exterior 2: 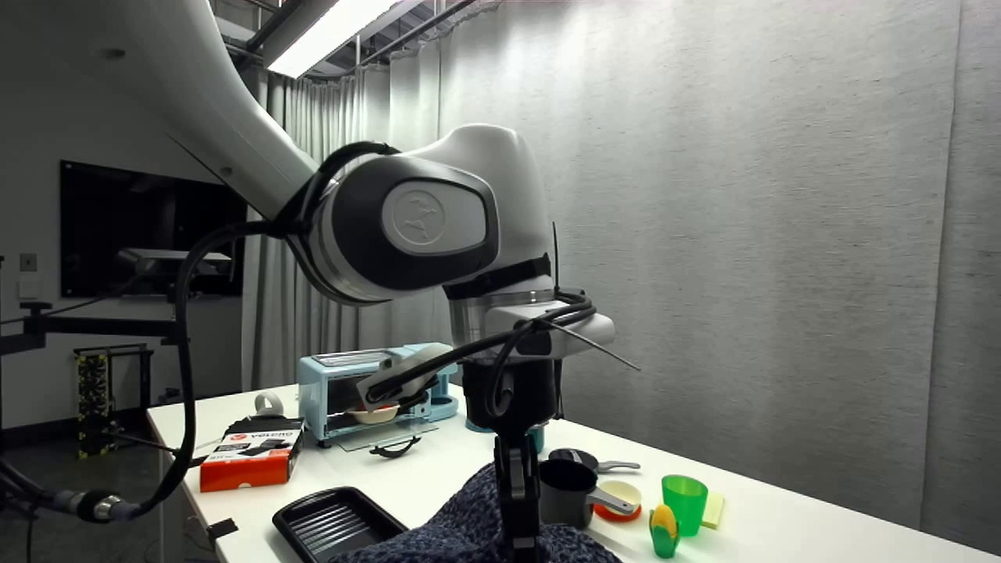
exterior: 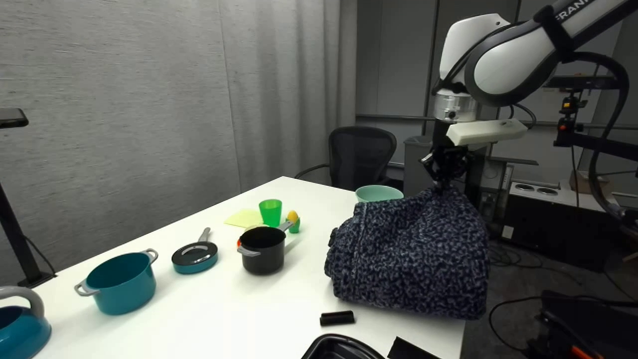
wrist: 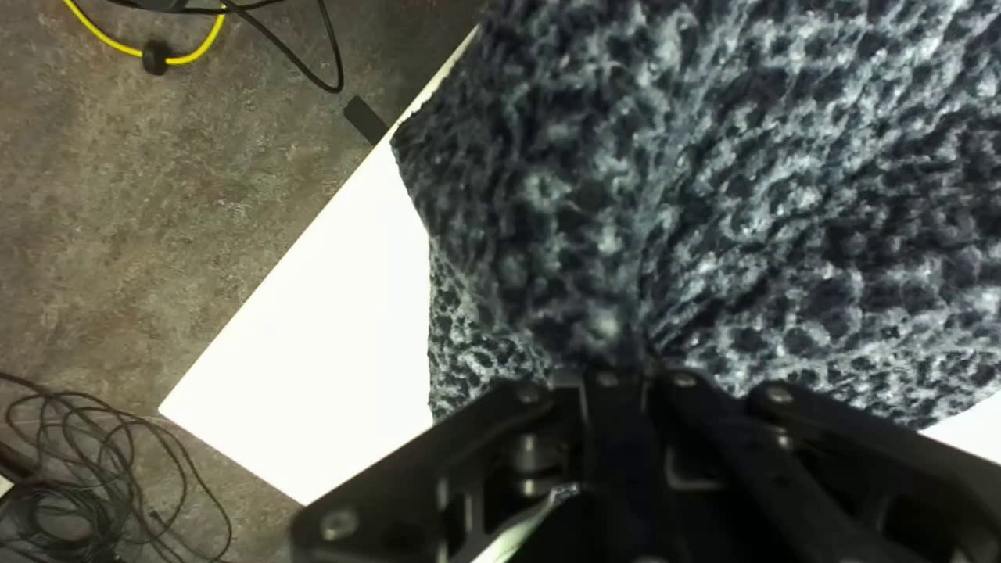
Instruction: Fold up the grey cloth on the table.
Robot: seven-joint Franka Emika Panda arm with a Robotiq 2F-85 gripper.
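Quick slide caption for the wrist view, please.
The fingers pinch the grey cloth into converging creases near a corner of the table, with tangled cables on the floor.

Pots: I see a round teal pot [exterior: 124,286] with grey handles, a small teal-and-black pan [exterior: 195,262] and a round black saucepan [exterior: 262,255].
Greens: a translucent green cup [exterior: 270,214], just beside a yellow-and-green corn-shaped figure [exterior 2: 664,530].
Baking: a boxy pale-blue toaster oven [exterior 2: 314,399] near an orange-and-white cardboard box [exterior 2: 256,455].
Seat: I see a black office chair [exterior: 361,155].
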